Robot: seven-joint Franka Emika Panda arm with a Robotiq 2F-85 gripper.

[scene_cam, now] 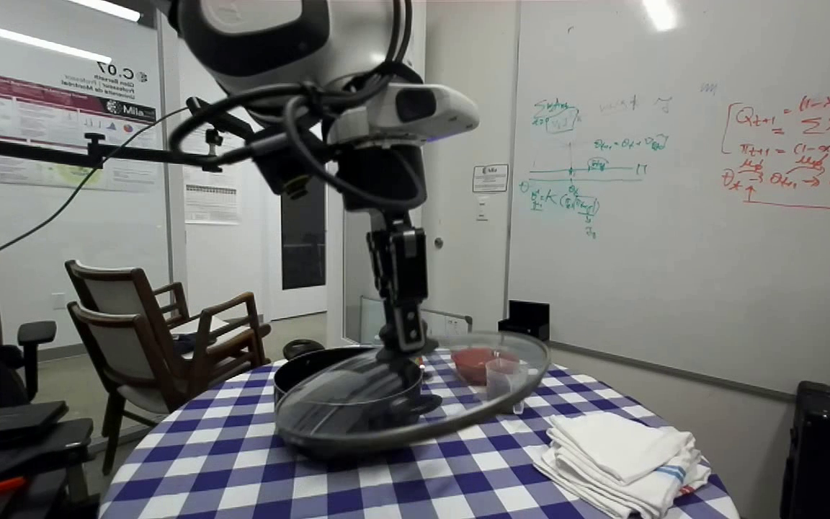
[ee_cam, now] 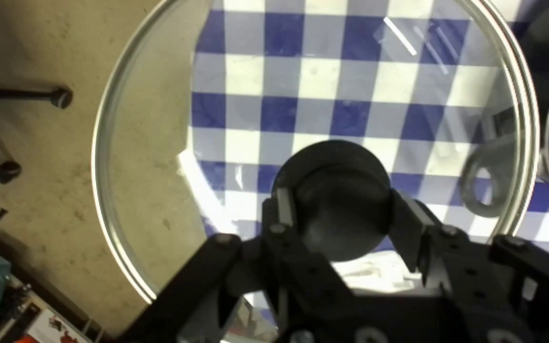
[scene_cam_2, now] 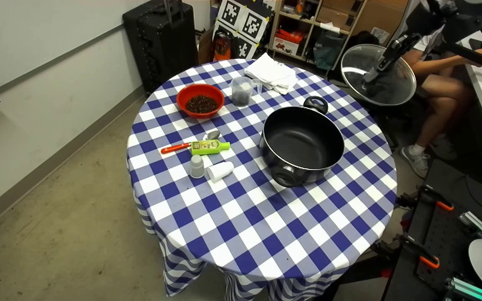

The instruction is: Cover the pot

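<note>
Gripper (ee_cam: 343, 208) has fingers (ee_cam: 286, 207) pinched on lid (ee_cam: 312, 109) knob (ee_cam: 336, 195); b/c lid hangs tilted, poss. it knocks against pot (scene_cam_2: 301, 136).

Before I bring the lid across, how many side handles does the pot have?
2. In an exterior view, one handle juts from the far side of the pot and another handle from its near side. Both show plainly there; I see no others.
</note>
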